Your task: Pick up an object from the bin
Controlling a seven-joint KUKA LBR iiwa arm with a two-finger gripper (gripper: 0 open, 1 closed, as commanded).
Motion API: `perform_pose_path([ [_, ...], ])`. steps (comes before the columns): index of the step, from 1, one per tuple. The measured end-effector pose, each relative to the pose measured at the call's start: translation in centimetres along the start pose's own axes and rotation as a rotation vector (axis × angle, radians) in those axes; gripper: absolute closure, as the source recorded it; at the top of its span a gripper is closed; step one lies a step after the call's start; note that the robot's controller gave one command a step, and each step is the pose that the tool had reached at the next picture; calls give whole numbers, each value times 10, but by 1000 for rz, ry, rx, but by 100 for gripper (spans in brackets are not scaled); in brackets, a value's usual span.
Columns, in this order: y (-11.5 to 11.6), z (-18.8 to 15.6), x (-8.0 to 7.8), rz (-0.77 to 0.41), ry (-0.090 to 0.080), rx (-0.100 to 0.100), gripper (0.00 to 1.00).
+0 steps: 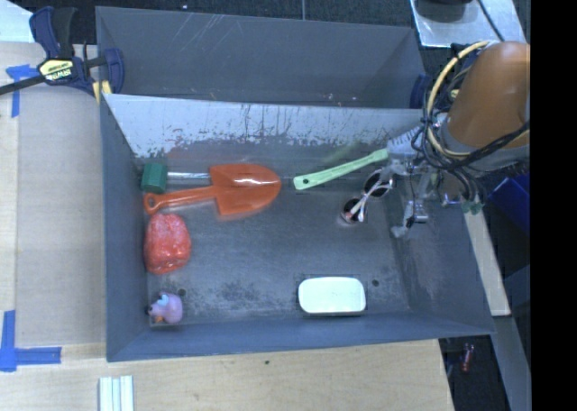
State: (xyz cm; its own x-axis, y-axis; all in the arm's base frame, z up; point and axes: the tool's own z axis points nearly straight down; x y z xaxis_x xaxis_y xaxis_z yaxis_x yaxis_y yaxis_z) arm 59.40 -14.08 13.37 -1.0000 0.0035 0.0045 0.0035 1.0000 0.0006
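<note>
The tool [407,218] hangs low at the right side of the bin [270,67], close to the right wall and over bare floor. Nothing shows in its grip, and I cannot tell whether it is released or clenched. Just to its left is a pair of sunglasses with dark round lenses and a pale frame. The next nearest loose thing is a brush with a pale green handle [338,170], long and thin. It lies slanted near the back wall, its right end up beside the wrist and its left end pointing toward the middle. It looks light and stiff, likely smooth plastic, so it could roll or pivot if pinched near one end. The best hold would be across the shaft near its middle. Below and left of the tool, near the front wall, lies a white oval pad [332,296]. It is flat, rounded and probably slippery, so it is best taken across its short width. Further left is an orange toy shovel [243,191], with its handle running to the left wall beside a dark green block [153,177]. Under these is a red lumpy thing [167,242], and a small pink toy [165,308] sits in the front-left corner.
</note>
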Motion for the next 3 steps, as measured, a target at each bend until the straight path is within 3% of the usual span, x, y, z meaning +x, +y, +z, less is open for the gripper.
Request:
perform_pose_path([
  [1,1,-5,-2,-3,-8,1,0],
  [2,4,44,-23,-422,-10,4,0],
  [3,13,25,-31,-603,-13,6,0],
])
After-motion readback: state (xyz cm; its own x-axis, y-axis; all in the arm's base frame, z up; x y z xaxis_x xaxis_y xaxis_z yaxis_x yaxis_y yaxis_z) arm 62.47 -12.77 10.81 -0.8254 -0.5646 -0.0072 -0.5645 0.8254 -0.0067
